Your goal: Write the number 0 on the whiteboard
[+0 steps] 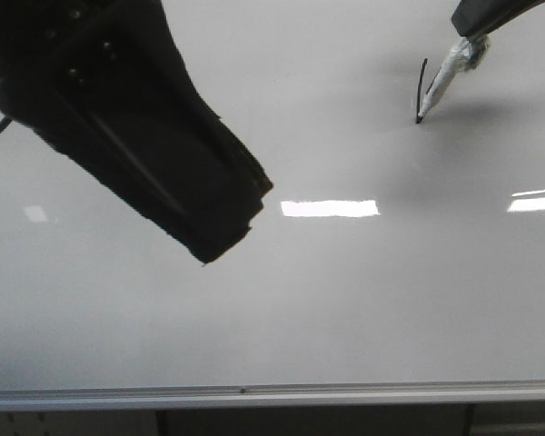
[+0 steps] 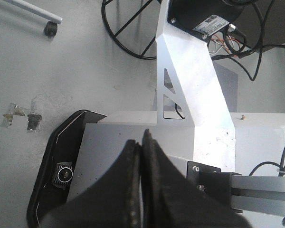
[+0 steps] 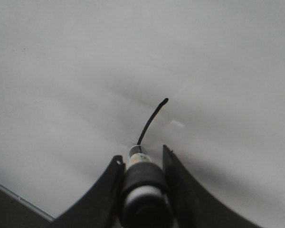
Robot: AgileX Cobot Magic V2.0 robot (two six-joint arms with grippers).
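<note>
The whiteboard (image 1: 345, 300) fills the front view, with a silver rail (image 1: 272, 395) along its near edge. My right gripper (image 1: 472, 38) at the far right is shut on a white marker (image 1: 445, 80) whose tip touches the board. The number 0 shows only as a short curved black stroke (image 1: 422, 86) that ends at the tip. In the right wrist view the gripper (image 3: 141, 152) clamps the marker (image 3: 142, 185), and the stroke (image 3: 152, 121) runs away from the nib over the whiteboard (image 3: 61, 71). My left gripper (image 1: 222, 241) hangs above the board's left part, shut and empty (image 2: 142, 137).
Bright rectangular light reflections (image 1: 330, 208) (image 1: 536, 202) lie on the board. The left wrist view looks down past the robot's white base (image 2: 133, 142) and an aluminium bracket (image 2: 194, 80) to a grey floor with black cables (image 2: 128, 28).
</note>
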